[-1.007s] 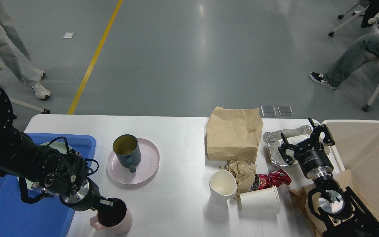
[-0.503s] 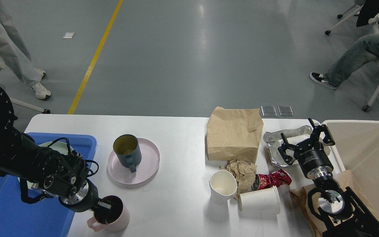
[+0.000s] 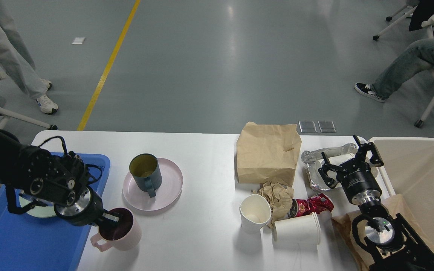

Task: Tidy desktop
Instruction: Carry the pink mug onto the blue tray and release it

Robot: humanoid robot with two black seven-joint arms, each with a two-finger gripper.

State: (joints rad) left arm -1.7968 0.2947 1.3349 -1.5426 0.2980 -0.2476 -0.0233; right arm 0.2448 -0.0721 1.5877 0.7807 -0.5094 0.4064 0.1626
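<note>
A: How are the jaws being held?

B: The left gripper is being dipped into the mouth of a pale pink ribbed mug with a dark inside; the rim is being pinched between its fingers, as far as can be seen. The right gripper is being held wide open, with nothing between its fingers, above a crumpled silver foil tray.

A: What room is being left around them?

B: The mug is being held just beside the right wall of the blue plastic tray, near the front edge of the large white rectangular desktop. A broad bare strip is being left between the mug and the upright white paper cup. The cream plastic bin is being pressed close on the right gripper's outer side.

A: How is the desktop looking?

B: It is being spread across the lower half of the view, matte, its rounded far-left corner showing. It is being crowded on the right by a brown paper bag, crumpled brown paper, a red foil wrapper and a tipped white paper cup. A dark teal mug is being carried by a pink round plate.

A: What is differing from a second ago?

B: The pink mug is being seen farther left and farther from the front edge, and the left arm is being swung toward the blue tray. The right gripper is being kept where it was.
</note>
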